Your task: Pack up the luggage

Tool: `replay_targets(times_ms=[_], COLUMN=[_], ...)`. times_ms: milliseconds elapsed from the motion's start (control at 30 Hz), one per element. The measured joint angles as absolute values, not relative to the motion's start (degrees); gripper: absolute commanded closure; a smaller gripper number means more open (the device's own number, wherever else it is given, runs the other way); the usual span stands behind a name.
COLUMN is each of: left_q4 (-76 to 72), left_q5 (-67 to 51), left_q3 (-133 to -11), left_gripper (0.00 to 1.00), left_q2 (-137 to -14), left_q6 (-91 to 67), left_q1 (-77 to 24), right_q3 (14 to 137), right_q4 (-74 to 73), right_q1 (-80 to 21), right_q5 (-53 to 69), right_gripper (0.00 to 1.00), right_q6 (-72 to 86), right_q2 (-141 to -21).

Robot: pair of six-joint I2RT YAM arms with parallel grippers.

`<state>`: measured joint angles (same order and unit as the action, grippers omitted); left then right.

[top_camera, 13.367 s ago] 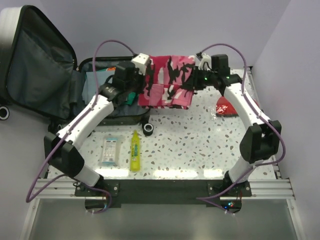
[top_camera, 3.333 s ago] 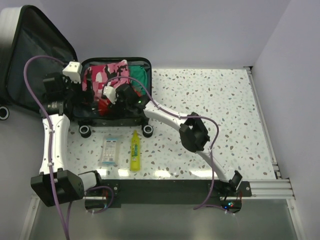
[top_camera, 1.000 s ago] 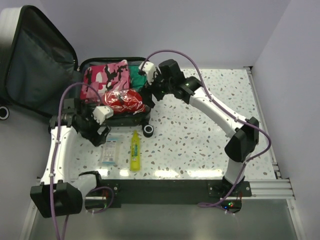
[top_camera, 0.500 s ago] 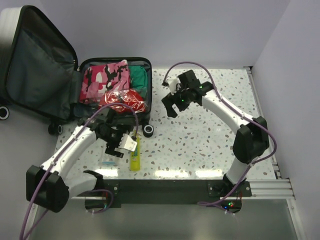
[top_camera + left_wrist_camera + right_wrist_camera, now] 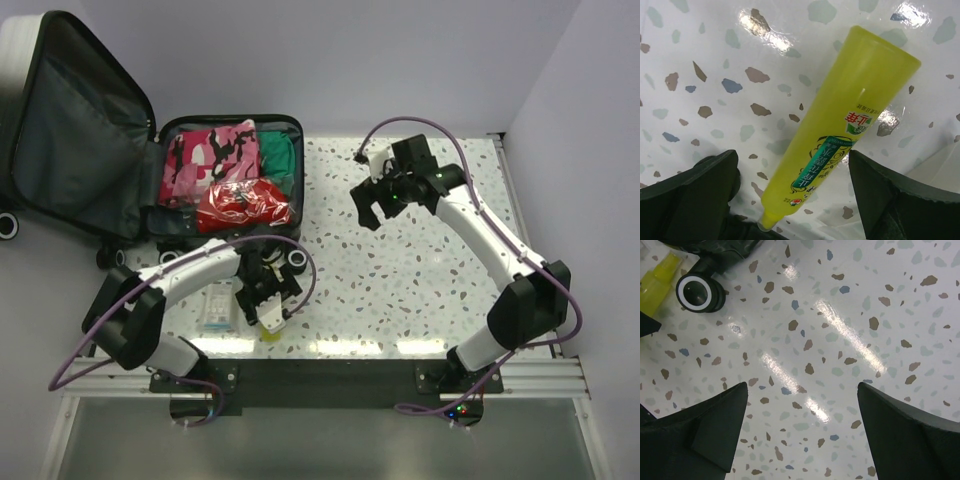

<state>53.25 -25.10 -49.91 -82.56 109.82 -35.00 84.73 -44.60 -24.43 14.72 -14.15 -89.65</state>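
Straddling the bottle [image 5: 835,135], which lies on the desk [image 5: 420,290] just in front of the open luggage [image 5: 80,140], the left jaws are released; pick-up seems in hand. Also released, the right jaws hover right of the luggage. Next: clench, lift, carry it inside.

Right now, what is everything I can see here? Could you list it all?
suitcase: one, open, dark grey lining, far left of the table
pink camouflage cloth: one, pink and black, in the suitcase
green cloth: one, green, in the suitcase beside it
red bag: one, red, in the suitcase, near side
yellow bottle: one, yellow, green label, lying on the table
packet: one, white and blue, left of the yellow bottle
table: one, white, speckled
left gripper: one, black, open, straddling the yellow bottle
right gripper: one, black, open, over bare table
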Motion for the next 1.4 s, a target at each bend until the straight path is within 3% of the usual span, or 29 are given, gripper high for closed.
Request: replay_targets(times_ms=[133, 233, 267, 433, 533, 600, 833, 1100, 1400], left_q4=[53.0, 52.5, 52.4, 52.1, 52.2, 52.1, 58.6, 63.0, 64.6], left_q5=[-23.4, -22.9, -22.9, -22.9, -23.4, -24.0, -28.4, -32.8, -31.8], left_q3=[-50.7, -51.0, -51.1, -53.5, -55.6, -57.3, -72.4, -92.1, -93.8], left_gripper=[0.09, 0.22, 0.32, 0.45, 0.65, 0.69, 1.0, 1.0, 1.0], left_q2=[-85.9, -88.1, -88.9, -93.3, -95.2, -96.3, -98.2, -93.3, -88.3], left_q6=[111.7, 112.2, 112.2, 110.2, 108.1, 105.9, 90.7, 70.9, 66.5], left_q1=[-35.3, -36.9, -37.8, -41.1, -42.2, -42.6, -42.9, -39.4, -19.6], right_q3=[83.4, 82.9, 82.9, 82.9, 82.9, 82.9, 82.9, 82.9, 82.9], right_q4=[-45.1, -45.6, -45.8, -45.8, -45.8, -45.8, -45.9, -45.8, -45.4], right_q1=[-23.5, -23.0, -22.8, -22.4, -22.4, -22.4, -22.4, -22.4, -22.4], right_q5=[14.7, 14.7, 14.7, 14.7, 14.7, 14.7, 14.7, 14.9, 16.3], right_gripper=[0.06, 0.06, 0.06, 0.06, 0.06, 0.07, 0.07, 0.07, 0.08], right_q6=[-14.2, -14.2, -14.2, -14.5, -14.7, -14.7, -15.1, -15.1, -15.1], right_q2=[-89.3, -89.2, -89.2, -89.2, -89.2, -89.2, -89.2, -89.2, -90.5])
